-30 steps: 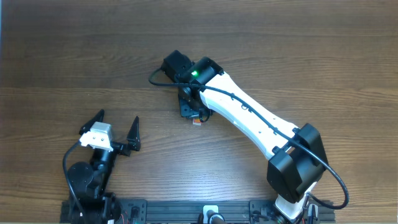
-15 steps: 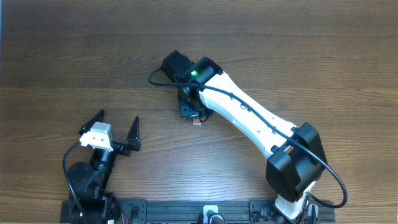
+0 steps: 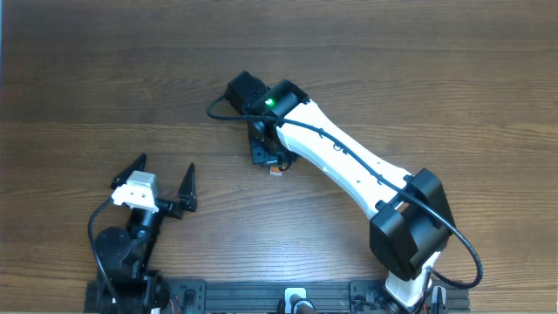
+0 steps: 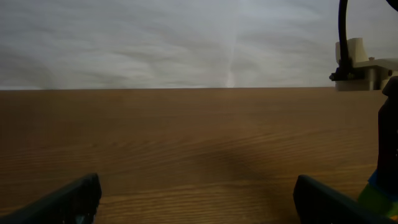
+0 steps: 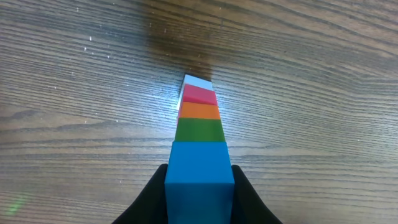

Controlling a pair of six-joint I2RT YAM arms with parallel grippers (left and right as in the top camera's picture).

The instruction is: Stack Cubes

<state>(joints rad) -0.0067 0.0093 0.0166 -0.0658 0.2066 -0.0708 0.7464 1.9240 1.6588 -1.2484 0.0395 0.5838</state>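
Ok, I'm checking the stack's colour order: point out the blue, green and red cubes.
blue cube (image 5: pixel 199 165), right wrist view, middle of its visible face.
green cube (image 5: pixel 199 129), right wrist view, middle of its visible face.
red cube (image 5: pixel 199 94), right wrist view, middle of its visible face.

Looks like a robotics lab: wood-grain table (image 3: pixel 78 70) (plain pale backdrop (image 4: pixel 124 37) behind), black mounting rail (image 3: pixel 235 288).
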